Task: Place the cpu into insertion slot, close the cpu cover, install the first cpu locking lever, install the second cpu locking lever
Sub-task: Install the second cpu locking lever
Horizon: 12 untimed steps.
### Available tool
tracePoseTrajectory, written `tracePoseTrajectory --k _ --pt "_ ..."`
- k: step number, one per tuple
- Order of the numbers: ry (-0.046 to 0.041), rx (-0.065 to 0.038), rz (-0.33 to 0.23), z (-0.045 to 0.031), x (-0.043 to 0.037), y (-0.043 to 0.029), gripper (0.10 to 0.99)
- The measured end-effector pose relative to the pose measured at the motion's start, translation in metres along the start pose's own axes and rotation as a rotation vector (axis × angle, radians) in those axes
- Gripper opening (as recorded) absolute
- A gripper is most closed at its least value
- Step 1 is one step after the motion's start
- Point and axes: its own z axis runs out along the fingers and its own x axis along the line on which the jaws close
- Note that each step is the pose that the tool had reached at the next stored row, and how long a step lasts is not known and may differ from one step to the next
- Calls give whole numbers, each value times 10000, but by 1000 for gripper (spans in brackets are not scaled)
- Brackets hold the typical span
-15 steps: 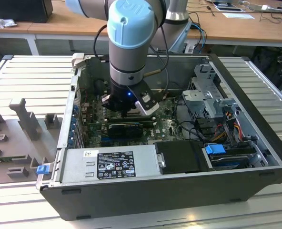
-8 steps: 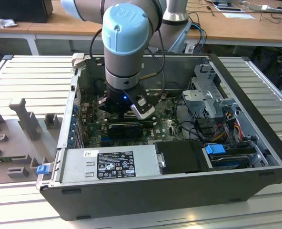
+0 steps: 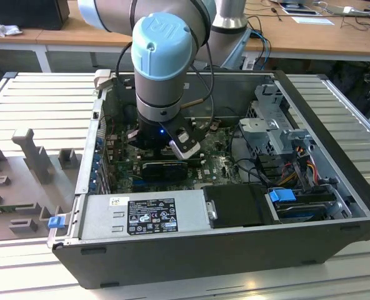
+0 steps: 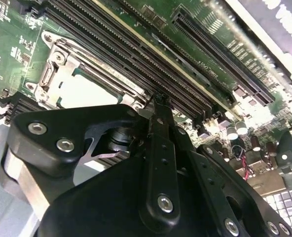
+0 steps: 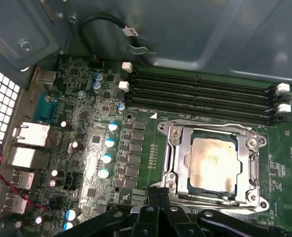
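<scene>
We see the cpu (image 5: 212,160) already seated in the insertion slot (image 5: 178,185), its pale metal face showing through the window of the cpu cover (image 5: 171,148), which lies down flat over it in the first wrist view. In the second wrist view the same cpu (image 4: 84,91) shows bright inside its frame. The socket sits on the green motherboard (image 5: 136,123), just beside the long black memory slots (image 5: 200,96), inside the open computer case (image 3: 335,125) that rests on the tabletop (image 3: 41,106).

The gripper (image 5: 158,197) hangs just over the near edge of the socket, its fingers drawn together to a narrow tip with nothing between them. In the exterior view the arm (image 3: 163,56) reaches straight down into the case.

We judge that the locking levers are the work in hand; we cannot make out whether either lever is already latched. To do it well, we would press with the closed tip on the lever's end, keep the push low and steady, guide it sideways under its catch, and stay off the cpu face and the memory slots.
</scene>
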Motion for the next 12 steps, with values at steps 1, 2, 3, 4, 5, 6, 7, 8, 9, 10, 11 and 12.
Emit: tracePoseTrajectory --k 1,2,3,4,5,6,7,8,9,10,11,12 --pt "-6 -41 -3 9 -2 5 106" --pt "-8 -62 -1 21 -2 10 106" --pt "-8 -71 -2 25 -1 12 106" --pt "-11 -79 -2 15 0 15 106" --pt "-15 -88 -2 -17 2 27 106" --pt "-12 -83 -1 -64 3 40 106" --pt "-11 -82 -2 -98 2 50 106" --pt "-10 -80 -2 -145 1 63 106" --pt "-11 -81 -2 -174 0 72 106" --pt "-11 -82 -2 -195 0 78 106" --pt "-11 -82 -2 -224 -1 86 106" --pt "-10 -82 -1 -278 -2 102 106"
